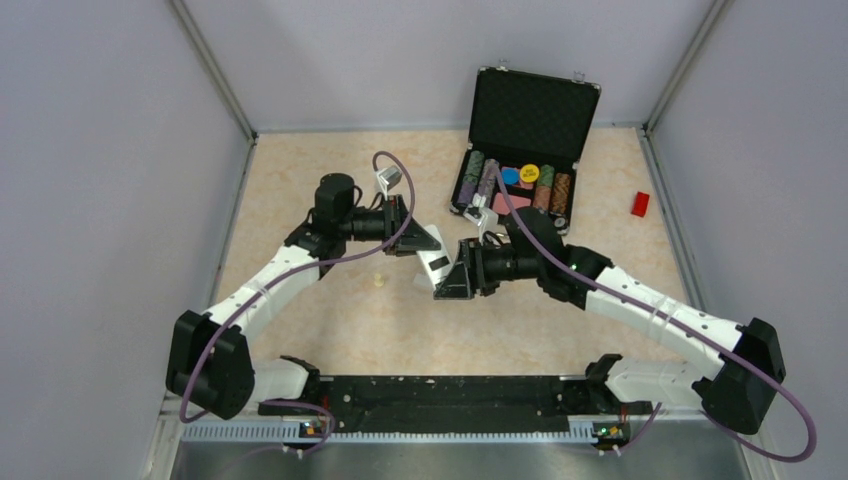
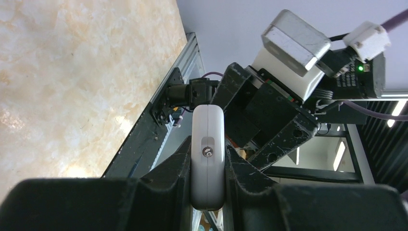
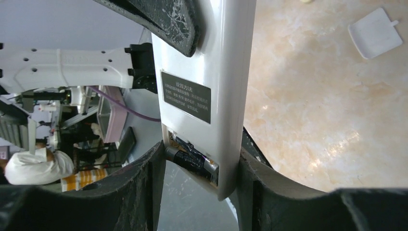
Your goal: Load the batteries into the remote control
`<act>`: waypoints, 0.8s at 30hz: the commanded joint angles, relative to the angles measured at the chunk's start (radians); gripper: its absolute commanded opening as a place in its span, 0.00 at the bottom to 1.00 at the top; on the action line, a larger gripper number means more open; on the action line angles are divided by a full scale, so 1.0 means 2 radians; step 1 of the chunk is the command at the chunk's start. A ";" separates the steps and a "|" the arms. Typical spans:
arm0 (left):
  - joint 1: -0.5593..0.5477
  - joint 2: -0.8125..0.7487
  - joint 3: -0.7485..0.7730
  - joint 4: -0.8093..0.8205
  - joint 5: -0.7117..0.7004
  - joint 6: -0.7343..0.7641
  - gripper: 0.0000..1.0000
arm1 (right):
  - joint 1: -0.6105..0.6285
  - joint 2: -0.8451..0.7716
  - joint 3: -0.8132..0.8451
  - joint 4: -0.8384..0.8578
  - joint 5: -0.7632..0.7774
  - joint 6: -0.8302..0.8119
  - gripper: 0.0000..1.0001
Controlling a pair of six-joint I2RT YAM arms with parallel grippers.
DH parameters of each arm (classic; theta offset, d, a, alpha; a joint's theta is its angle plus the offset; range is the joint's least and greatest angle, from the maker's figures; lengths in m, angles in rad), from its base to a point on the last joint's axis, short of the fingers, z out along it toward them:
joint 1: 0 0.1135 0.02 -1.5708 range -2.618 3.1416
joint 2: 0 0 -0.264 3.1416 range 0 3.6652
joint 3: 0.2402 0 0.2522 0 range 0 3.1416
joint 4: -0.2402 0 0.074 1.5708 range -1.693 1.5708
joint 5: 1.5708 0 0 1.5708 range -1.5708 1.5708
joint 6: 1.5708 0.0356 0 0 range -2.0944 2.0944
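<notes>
The left gripper (image 1: 420,240) was turned sideways, its black fingers (image 2: 179,166) closed against the front and back faces of a slim white plastic remote control (image 1: 434,264) and holding it clear of the table. The left arm reached forward and bent inward at the elbow towards the middle of the table.

The right gripper (image 1: 455,280) faced it from the other side, and its own black fingers (image 3: 150,185) were clamped on the sides of the same remote at its other end. The right arm was bent inward in the same way, so that the two grippers nearly met. The remote hung between them above the table's middle.

The remote's white back, with a dark printed label, faced the right wrist camera. Below the label the bay lay open with one thin dark cylindrical battery (image 3: 192,161) in it. A second dark shape sat deeper behind, and I could not tell whether it was another battery.

On the beige marbled tabletop (image 1: 330,175) there were:
- one flat white square cover with a small tab (image 3: 375,32)
- one small cream peg (image 1: 379,281) near the left arm
- one small plain red block (image 1: 640,204) at the far right
- one open black hard case (image 1: 535,105) at the far edge, with stacks of coloured chips in it
</notes>
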 commanded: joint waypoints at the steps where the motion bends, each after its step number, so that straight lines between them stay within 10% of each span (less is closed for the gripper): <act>1: -0.004 -0.034 0.004 0.088 0.053 -0.059 0.00 | -0.017 -0.006 -0.029 0.050 -0.029 0.006 0.49; 24: -0.003 -0.044 0.003 0.107 0.068 -0.076 0.00 | -0.073 -0.015 -0.074 0.079 -0.082 0.018 0.51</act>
